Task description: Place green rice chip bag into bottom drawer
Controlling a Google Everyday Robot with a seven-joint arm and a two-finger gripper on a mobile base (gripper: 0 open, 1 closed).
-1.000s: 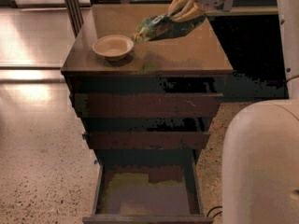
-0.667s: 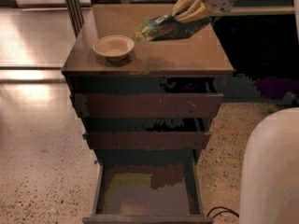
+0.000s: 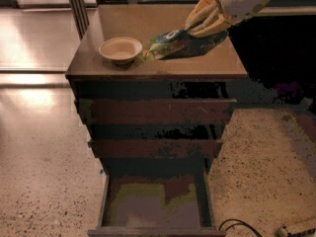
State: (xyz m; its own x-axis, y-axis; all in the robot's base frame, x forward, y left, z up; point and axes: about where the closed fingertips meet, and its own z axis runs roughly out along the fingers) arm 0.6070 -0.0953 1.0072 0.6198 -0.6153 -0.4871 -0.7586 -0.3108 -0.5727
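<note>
The green rice chip bag hangs tilted just above the cabinet top, its lower end near the beige bowl. My gripper comes in from the upper right and is shut on the bag's upper edge. The bottom drawer stands pulled open at the foot of the cabinet, its greenish-grey floor bare. The two shallower drawers above it are slightly ajar.
The beige bowl sits at the left of the cabinet top. A speckled floor surrounds the cabinet. A dark cable and a pale object lie on the floor at the lower right. A dark post stands behind at the left.
The bag has shifted slightly toward the front of the cabinet top in my gripper. The large white body part at the lower right has left the view.
</note>
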